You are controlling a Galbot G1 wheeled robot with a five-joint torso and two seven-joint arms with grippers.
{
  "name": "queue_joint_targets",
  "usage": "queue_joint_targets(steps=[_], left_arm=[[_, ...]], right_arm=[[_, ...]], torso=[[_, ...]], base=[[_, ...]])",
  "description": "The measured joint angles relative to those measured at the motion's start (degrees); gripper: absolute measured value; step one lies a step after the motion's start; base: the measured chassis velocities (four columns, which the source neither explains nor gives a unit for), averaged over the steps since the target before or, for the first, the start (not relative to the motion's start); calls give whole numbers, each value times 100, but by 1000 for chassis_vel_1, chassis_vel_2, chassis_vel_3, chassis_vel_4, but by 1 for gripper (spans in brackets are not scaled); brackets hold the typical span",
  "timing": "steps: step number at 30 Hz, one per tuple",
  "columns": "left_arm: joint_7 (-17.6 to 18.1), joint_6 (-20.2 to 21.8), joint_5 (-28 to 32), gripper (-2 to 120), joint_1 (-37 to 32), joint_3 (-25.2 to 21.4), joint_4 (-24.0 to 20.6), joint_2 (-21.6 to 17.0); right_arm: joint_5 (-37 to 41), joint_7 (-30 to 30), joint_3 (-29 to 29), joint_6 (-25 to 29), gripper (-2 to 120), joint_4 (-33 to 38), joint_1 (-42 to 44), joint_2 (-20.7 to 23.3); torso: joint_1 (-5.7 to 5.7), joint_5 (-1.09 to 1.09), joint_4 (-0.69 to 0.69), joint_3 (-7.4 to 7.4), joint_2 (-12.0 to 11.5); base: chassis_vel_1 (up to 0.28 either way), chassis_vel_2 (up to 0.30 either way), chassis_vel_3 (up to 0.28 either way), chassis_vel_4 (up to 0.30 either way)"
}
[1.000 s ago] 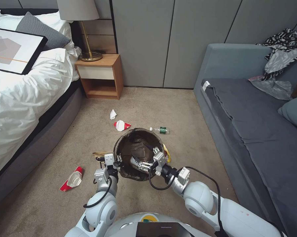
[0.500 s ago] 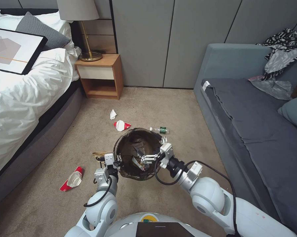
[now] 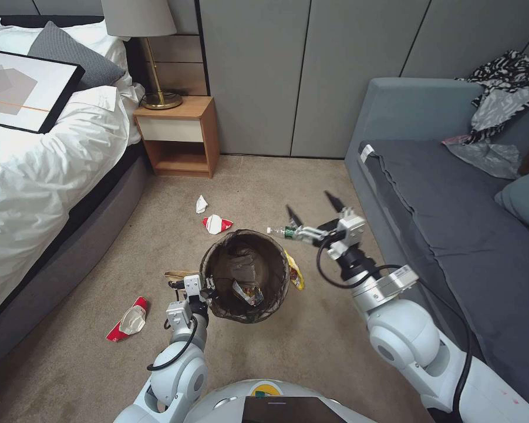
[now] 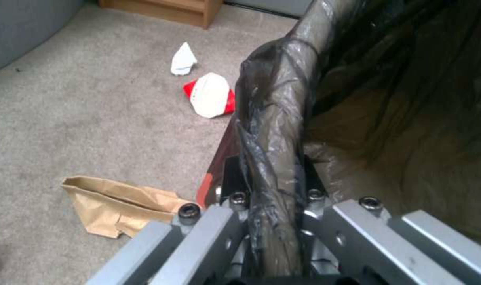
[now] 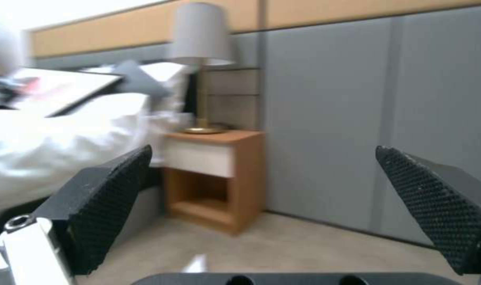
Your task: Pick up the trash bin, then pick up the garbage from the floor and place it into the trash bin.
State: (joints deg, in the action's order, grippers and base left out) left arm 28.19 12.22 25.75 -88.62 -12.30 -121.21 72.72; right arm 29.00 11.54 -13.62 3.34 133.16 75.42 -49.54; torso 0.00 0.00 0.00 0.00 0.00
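Note:
The trash bin [image 3: 245,276], a round bucket with a dark liner, hangs just above the carpet; my left gripper [image 3: 196,291] is shut on its near-left rim [image 4: 274,118]. A crumpled wrapper [image 3: 248,292] lies inside. My right gripper [image 3: 313,207] is open and empty, raised beyond the bin's right side, above a small green-labelled bottle [image 3: 285,231]. Its pads [image 5: 111,206] stand wide apart. Garbage on the floor: a yellow wrapper [image 3: 295,271] against the bin, a brown paper bag [image 3: 179,274], two red-and-white packets [image 3: 217,224] [image 3: 129,320] and a white paper scrap [image 3: 201,204].
A bed [image 3: 35,176] runs along the left and a grey sofa [image 3: 452,205] along the right. A wooden nightstand [image 3: 179,135] with a lamp [image 3: 141,17] stands at the back wall. Open carpet lies between them.
My right gripper has lifted out of the bin, swung right and away, and opened wide. A wrapper now lies in the bin. The left arm and bin have held still.

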Motion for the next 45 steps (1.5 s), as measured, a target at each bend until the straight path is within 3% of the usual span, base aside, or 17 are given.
queue_joint_targets(steps=[3,10,26,45], left_arm=[[-5,-31,-30,2,-37,-32,-11,-14],[2,-35,-39,2,-83,-149,-99,-55],[27,-38,-35,2,-118,-293,-167,-100],[32,-47,-71,2,-148,-261,-193,-43]], right_arm=[[-302,319,-675,-134,100,-161,319,-342],[-751,383,-999,48,100,-536,685,-625],[-1841,239,-824,735,100,-1671,1152,-1287],[-2046,198,-688,901,100,-2106,1175,-1524]], torso=[[0,0,0,0,0],[0,0,0,0,0],[0,-1,0,0,0],[0,-1,0,0,0]], base=[[0,0,0,0],[0,0,0,0],[0,0,0,0],[0,0,0,0]])
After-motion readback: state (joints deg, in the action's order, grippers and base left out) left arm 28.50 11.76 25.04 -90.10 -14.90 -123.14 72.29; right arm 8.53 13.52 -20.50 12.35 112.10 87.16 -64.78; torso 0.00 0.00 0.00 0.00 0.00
